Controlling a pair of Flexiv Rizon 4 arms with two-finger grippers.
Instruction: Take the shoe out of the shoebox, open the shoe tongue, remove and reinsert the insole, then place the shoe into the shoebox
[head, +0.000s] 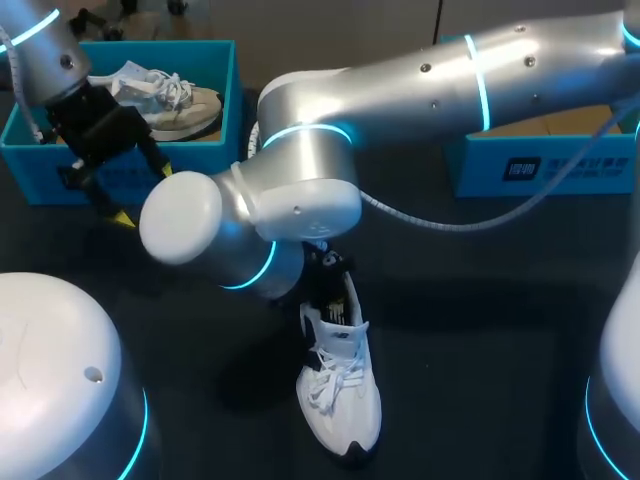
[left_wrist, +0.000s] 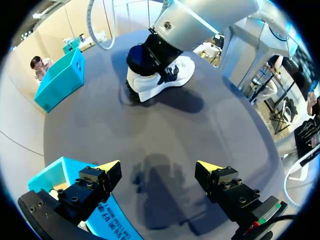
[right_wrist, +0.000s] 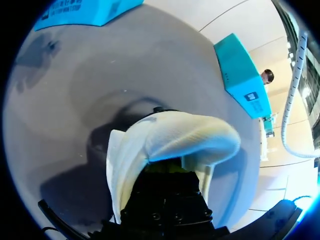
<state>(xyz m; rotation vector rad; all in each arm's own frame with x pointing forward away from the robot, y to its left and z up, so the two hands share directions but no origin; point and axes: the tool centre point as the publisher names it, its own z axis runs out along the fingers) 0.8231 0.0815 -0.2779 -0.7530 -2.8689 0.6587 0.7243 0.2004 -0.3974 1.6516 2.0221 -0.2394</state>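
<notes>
At about ten o'clock on the dark table (head: 480, 330) stands the open blue cardboard shoebox (head: 200, 160), with a second pale lace-up sneaker (head: 175, 100) lying inside it. The left gripper (left_wrist: 159, 172) hangs at the box's near wall with its yellow tips spread wide and nothing between them. Toward six o'clock lies the task's white mesh lace-up sneaker (head: 340, 390), sole down on the table, out of the box, with its toe at six and its heel at twelve. The right gripper (head: 328, 272) is sunk into the shoe's mouth from the heel end. In the right wrist view white mesh arches over it and hides the tips, so I cannot tell whether it is shut on anything thin or on nothing. A blue cardboard box (head: 540, 165) sits at two o'clock, well apart from the shoe. My reading is that the work is inside the shoe, on the tongue or the insole; which one I cannot tell. To do it well, the pull should run along the shoe, toward twelve and upward, so the part slides free rather than folding. The free left gripper could pin the toe first, since an unheld shoe will probably lift or drag with the pull. The loose laces at the throat could snag.
</notes>
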